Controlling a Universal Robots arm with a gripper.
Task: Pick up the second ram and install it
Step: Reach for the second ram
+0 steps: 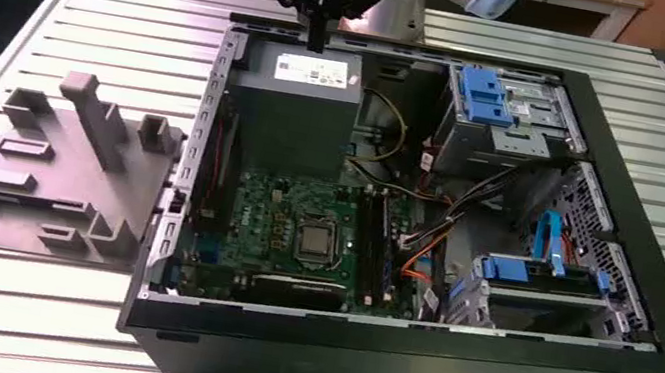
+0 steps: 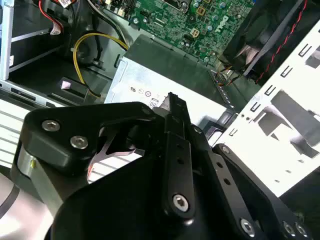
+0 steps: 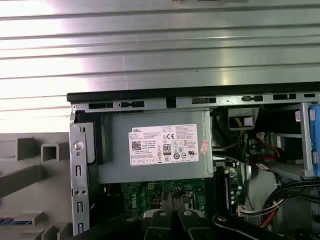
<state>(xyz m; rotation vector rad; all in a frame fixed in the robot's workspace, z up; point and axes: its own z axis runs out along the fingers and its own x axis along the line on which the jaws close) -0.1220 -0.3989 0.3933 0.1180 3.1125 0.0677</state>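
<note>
the black pincer point(image 1: 316, 45) is poised over the grey metal power supply point(image 1: 296, 109), drawn together; any load cannot be told. well beyond, the long black board slots point(image 1: 371, 244) are laid lengthwise roughly toward it.

The gripper point(image 1: 316, 40) hangs above the power supply point(image 1: 296, 105) in the case point(image 1: 412, 362).

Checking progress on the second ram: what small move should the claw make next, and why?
Probably shift the claw toward the green board: it hangs over the power supply, apart from the slots. Whether it holds the ram, I cannot tell.
</note>
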